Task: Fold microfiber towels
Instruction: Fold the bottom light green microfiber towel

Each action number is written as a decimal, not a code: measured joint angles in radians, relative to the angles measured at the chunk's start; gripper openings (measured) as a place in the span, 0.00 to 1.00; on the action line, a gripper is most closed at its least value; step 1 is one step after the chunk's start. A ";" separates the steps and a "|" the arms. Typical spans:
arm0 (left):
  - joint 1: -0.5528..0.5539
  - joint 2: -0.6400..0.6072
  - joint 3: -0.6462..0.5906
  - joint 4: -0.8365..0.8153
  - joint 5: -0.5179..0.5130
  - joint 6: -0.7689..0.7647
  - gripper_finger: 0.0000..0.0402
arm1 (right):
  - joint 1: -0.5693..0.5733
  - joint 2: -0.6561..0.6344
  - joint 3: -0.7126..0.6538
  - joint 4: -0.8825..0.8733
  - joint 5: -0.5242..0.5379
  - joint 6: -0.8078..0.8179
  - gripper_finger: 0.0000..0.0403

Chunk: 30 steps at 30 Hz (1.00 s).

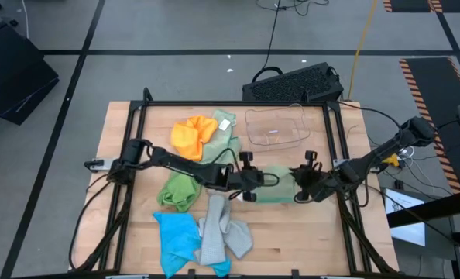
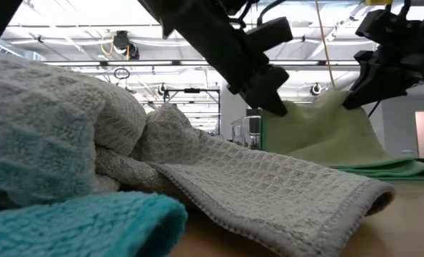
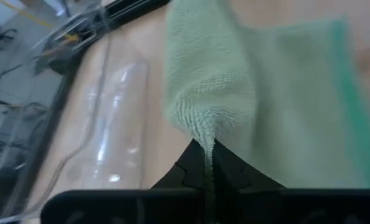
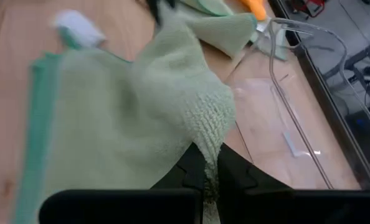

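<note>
Nearest to me, at the front edge of the table point(image 1: 121, 124), I see the blue towel point(image 1: 176, 239) and grey towel point(image 1: 218, 236) lying crumpled together. Mid-table, my left gripper point(image 1: 255, 180) and right gripper point(image 1: 301, 186) each have their jaws pinched tight on an edge of the pale green towel point(image 1: 276, 186), lifting it between them. To the left of it sits a bright green towel point(image 1: 180, 190), and farther back an orange towel point(image 1: 190, 136) and what looks like a clear bin point(image 1: 276, 128).
</note>
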 joint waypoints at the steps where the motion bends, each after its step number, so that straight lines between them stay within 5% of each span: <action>1: -0.007 0.000 0.000 0.004 0.014 -0.003 0.02 | 0.002 0.000 0.000 0.001 -0.002 0.004 0.02; 9: -0.119 0.000 0.000 0.001 0.040 -0.022 0.01 | 0.107 0.002 0.000 0.019 -0.077 0.070 0.02; 21: -0.172 0.013 -0.001 -0.019 0.122 -0.072 0.01 | 0.227 0.175 -0.083 0.293 -0.083 0.126 0.02; 30: -0.120 -0.002 0.000 0.003 0.010 0.023 0.01 | 0.187 0.124 -0.039 0.207 0.013 -0.058 0.03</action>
